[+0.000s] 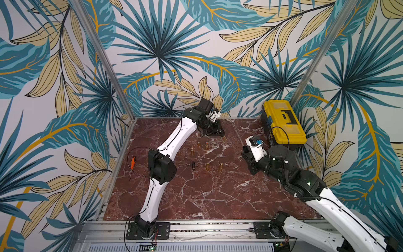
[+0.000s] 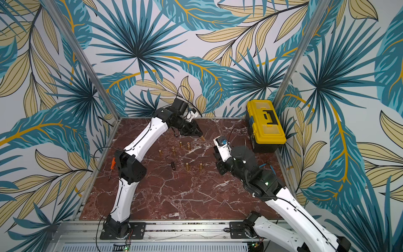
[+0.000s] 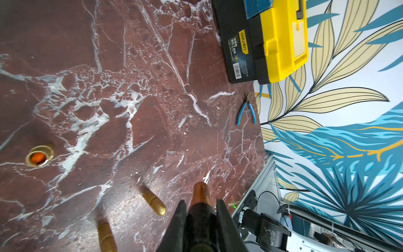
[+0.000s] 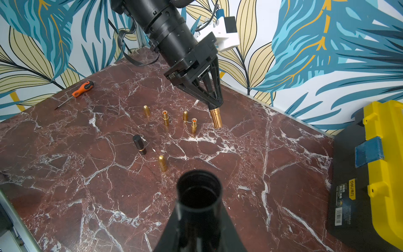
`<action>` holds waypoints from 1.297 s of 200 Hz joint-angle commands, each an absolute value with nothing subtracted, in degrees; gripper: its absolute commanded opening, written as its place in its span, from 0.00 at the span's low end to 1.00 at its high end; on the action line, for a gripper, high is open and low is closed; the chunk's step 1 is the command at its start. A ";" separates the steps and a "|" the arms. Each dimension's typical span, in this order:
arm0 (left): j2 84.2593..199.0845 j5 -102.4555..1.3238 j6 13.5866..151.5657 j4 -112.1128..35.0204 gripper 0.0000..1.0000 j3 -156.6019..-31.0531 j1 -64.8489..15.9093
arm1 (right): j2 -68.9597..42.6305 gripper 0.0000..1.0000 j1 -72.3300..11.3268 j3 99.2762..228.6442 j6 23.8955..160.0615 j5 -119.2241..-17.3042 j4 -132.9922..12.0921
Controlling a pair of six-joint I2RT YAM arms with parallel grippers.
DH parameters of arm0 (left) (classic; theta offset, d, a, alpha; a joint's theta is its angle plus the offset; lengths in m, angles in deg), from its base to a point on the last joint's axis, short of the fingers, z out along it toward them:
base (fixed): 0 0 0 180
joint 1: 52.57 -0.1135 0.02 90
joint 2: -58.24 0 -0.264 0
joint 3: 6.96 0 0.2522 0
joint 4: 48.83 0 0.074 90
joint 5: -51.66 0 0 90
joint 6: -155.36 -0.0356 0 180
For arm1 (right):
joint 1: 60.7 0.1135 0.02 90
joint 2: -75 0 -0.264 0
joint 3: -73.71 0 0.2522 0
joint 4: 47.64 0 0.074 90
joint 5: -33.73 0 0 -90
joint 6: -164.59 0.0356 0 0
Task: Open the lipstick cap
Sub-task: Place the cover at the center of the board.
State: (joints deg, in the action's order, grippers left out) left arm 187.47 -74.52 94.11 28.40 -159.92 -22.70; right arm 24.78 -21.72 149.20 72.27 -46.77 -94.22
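- Well, the cap (image 4: pixel 198 185) looks to be off already. The right pincer (image 4: pixel 198 210) is pinching that hollow black sleeve, open mouth facing its wrist camera, out over the worktop (image 4: pixel 250 174) on the toolbox (image 4: pixel 381 152) side.
- The left pincer (image 4: pixel 214 104) is clamped on the lipstick (image 4: pixel 216 119) near the back wall, gold end pointing down and tilted. It hangs above the worktop, though how far above, I cannot tell.
- The two halves are well apart, so my read is that setting them down is what remains.
- Watch the neighbours: small gold tubes (image 4: pixel 193 125) stand on the worktop below the lipstick and look easy to knock over.
- Best play, I'd say: bring the lipstick upright, seat its base flat on a bare patch, then let the jaws part slowly.
- A smooth, narrow tube like that will likely topple if released at a tilt.
- The cap can go down well clear of that cluster.
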 commanded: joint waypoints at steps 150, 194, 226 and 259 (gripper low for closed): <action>168.45 -89.89 97.36 18.46 0.06 -146.38 -32.13 | 17.47 0.04 -27.85 147.10 79.66 -54.90 -77.97; 166.23 -91.12 96.74 18.11 0.07 -144.22 -32.93 | 14.58 0.04 -28.35 143.22 81.01 -51.18 -68.26; 165.23 -93.18 95.94 18.11 0.07 -143.15 -32.99 | 13.10 0.04 -29.05 142.60 80.93 -51.25 -67.62; 164.59 -93.87 95.37 18.02 0.07 -140.55 -32.93 | 12.47 0.04 -31.60 141.79 82.26 -52.17 -67.27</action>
State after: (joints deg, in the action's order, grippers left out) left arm 166.75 -91.77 96.84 19.20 -142.08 -32.76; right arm 12.89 -29.72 143.30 80.55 -52.17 -69.98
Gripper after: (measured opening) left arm 0.220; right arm 0.215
